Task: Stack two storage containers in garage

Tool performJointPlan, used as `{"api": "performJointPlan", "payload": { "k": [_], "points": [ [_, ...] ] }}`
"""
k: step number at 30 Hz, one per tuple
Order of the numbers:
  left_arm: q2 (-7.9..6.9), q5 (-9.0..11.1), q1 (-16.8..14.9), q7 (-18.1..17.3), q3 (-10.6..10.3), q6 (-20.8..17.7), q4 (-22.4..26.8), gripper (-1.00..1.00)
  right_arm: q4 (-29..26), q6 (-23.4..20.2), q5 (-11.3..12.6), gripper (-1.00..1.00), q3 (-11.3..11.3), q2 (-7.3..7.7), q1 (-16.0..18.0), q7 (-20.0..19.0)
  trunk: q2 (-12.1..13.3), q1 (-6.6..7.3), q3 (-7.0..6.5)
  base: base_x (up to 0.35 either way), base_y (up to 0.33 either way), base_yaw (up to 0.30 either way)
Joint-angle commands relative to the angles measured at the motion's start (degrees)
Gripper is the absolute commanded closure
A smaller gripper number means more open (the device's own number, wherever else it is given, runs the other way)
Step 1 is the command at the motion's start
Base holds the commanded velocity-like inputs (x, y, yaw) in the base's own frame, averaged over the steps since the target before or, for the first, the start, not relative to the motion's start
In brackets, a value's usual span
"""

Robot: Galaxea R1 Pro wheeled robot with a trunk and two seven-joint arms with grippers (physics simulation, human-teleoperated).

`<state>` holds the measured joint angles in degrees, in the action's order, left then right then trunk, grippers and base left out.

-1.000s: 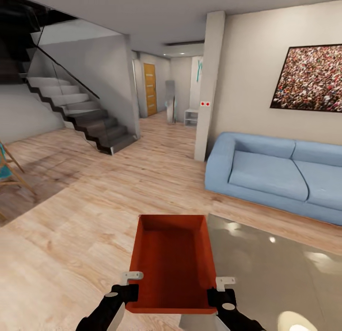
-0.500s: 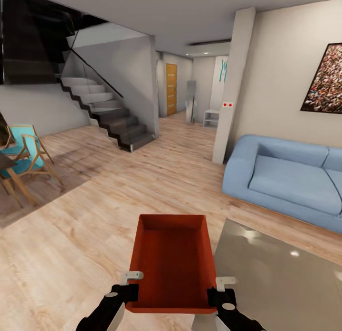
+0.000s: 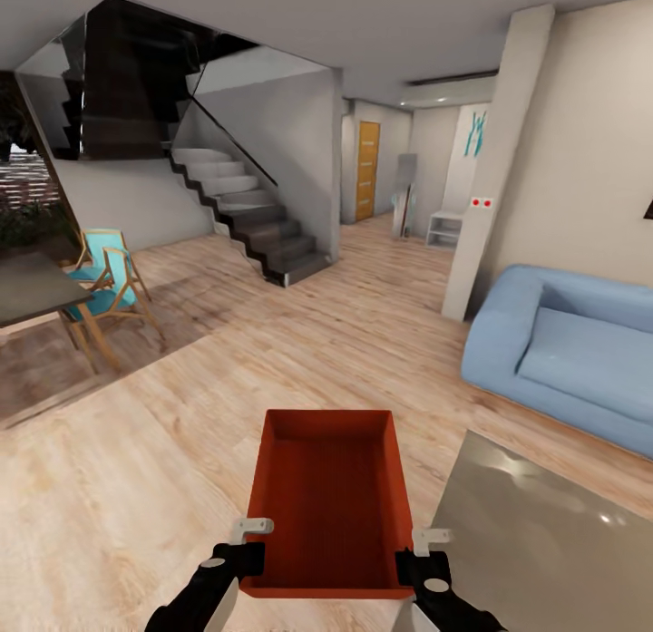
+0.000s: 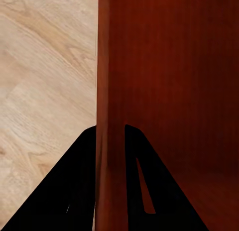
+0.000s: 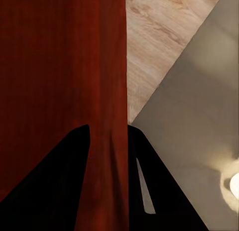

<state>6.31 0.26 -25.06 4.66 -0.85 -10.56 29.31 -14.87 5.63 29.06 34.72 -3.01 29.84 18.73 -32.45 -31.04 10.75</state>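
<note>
Gripping storage container (image 3: 328,500) walls: left claw (image 3: 243,549), right claw (image 3: 417,555) | over wood-plank floor (image 3: 136,469) (grey low table (image 3: 544,541) beside)

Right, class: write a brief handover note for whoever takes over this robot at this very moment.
Left gripper: shut on the left wall of the storage container.
Right gripper: shut on the container's right wall.
The container is held level in front of the robot, empty, over the wood-plank floor, beside the grey low table. The blue sofa is ahead on the right, the staircase ahead on the left.
Done: one container picked up.
Left: carry it to the garage, set it down, fetch the second container and stack it.
</note>
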Motion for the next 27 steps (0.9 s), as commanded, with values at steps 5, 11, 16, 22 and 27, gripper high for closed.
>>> {"api": "performJointPlan", "payload": {
  "k": [5,11,16,22,27],
  "points": [
    [0.02,-0.34,-0.08,0.53,-0.26,-0.34,0.31,1.00,0.46,-0.21,1.79,1.00,0.26,0.03,0.04,2.01,-0.09,-0.02,0.09,0.000,0.000,0.274],
    [-0.03,-0.35,-0.07,0.53,-0.22,-0.38,0.31,1.00,0.46,-0.27,1.79,1.00,0.26,0.10,0.02,2.01,-0.09,-0.02,0.09,0.014,0.000,0.174],
    [-0.10,-0.35,-0.07,0.47,-0.21,-0.28,0.29,1.00,0.46,-0.27,1.79,1.00,0.26,0.09,0.02,2.01,-0.09,-0.02,0.09,0.220,0.000,0.018],
    [-0.15,-0.35,-0.08,0.38,-0.20,-0.26,0.28,1.00,0.46,-0.27,1.79,1.00,0.26,0.11,0.03,2.01,-0.09,-0.02,0.09,0.313,0.000,0.002],
    [-0.15,-0.35,-0.08,0.28,-0.20,-0.25,0.31,1.00,0.46,-0.27,1.79,1.00,0.26,0.11,0.04,2.01,-0.09,-0.02,0.09,0.322,0.000,0.000]
  ]
}}
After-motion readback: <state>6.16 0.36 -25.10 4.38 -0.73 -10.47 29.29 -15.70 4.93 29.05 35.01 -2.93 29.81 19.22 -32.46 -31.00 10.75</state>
